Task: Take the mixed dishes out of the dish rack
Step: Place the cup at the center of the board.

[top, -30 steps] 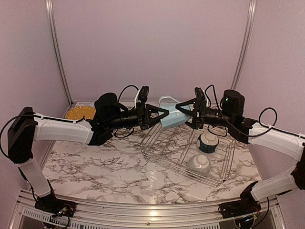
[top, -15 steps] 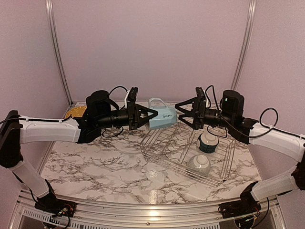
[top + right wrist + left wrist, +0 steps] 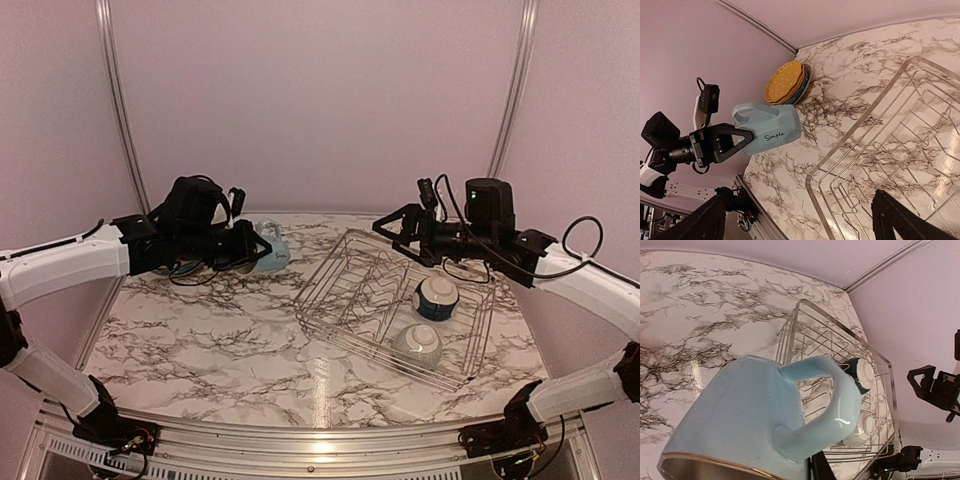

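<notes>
Light blue and tipped on its side, the mug [image 3: 771, 129] hangs in the air to the left of the dish rack [image 3: 360, 285], clear of the marble table [image 3: 220, 350]. The left gripper [image 3: 252, 250] pinches it at the rim end, one black finger on each side, with the handle turned upward and the word "Simple" showing on the wall in the right wrist view. From the left wrist camera the mug fills the lower frame, its gold rim at the bottom edge and the handle looping in front of the rack. The right gripper [image 3: 392, 232] hovers above the far edge of the rack with its fingers spread wide and nothing between them. Inside the rack, at its right end, sit one small dark-and-white bowl and one small pale grey bowl, the farther bowl [image 3: 436, 297] tilted on its side and the nearer bowl [image 3: 417, 343] just in front of it. At the far left corner of the table, beyond the mug, lies a stack of plates [image 3: 786, 82], a yellow scalloped dotted one on top and a blue edge showing underneath.
</notes>
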`<state>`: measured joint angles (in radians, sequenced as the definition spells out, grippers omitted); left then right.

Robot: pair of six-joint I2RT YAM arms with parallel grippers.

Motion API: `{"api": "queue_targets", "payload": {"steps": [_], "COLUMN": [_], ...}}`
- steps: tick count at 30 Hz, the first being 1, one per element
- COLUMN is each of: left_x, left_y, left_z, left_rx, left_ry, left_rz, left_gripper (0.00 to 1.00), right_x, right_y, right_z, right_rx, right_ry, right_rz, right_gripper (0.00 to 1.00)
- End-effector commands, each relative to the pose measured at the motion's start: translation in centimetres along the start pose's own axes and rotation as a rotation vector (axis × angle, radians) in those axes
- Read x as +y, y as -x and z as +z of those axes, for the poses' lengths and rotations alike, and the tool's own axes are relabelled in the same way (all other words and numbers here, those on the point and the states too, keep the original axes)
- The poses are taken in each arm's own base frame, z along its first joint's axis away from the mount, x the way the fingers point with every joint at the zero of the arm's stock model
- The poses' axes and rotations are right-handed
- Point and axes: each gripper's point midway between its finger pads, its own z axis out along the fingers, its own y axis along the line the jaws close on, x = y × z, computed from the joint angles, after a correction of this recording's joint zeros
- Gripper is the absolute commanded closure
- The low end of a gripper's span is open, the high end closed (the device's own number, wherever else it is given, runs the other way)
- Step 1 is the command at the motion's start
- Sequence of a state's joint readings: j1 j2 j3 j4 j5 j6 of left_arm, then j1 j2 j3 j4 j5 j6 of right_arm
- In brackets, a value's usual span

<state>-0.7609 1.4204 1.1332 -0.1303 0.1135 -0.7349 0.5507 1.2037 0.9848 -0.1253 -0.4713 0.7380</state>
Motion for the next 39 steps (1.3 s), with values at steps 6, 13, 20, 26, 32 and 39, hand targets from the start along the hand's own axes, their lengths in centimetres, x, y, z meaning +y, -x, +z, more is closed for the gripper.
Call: {"api": "queue_targets", "payload": {"steps": [6, 13, 20, 26, 32, 39], "left_x": [8.3, 10.8, 13.2, 15.9, 17.8, 20.3], "left_y": [3.8, 5.3, 5.7, 5.6, 5.8, 5.8], "left_z": [-3.7, -2.3, 0.7, 3.0, 5.0, 6.5], "left_rx": [-0.075, 0.022, 0.141, 0.241, 0.286, 0.324], "left_ry": [0.440, 0.576, 0.671, 0.770, 0.793, 0.796], "left_rz": [0.066, 0.167, 0.252, 0.327, 0.344, 0.293], "left_gripper": [1.00, 1.00, 1.00, 1.00, 1.00, 1.00], "right_x": [-0.5, -1.5, -2.4, -2.8, -4.1, -7.7], "right_y": [0.8, 1.3, 1.6, 2.2, 2.2, 2.7], "right_z": [-1.4, -2.0, -2.9, -4.0, -5.0, -7.8], "right_rx": [-0.012, -0.017, -0.021, -0.045, -0.060, -0.097], "right_ry": [-0.113, -0.196, -0.280, -0.348, -0.437, -0.697], "right_rz": [-0.058, -0.065, -0.068, -0.065, -0.044, -0.023], "right_gripper": [0.01, 0.02, 0.01, 0.02, 0.01, 0.01]}}
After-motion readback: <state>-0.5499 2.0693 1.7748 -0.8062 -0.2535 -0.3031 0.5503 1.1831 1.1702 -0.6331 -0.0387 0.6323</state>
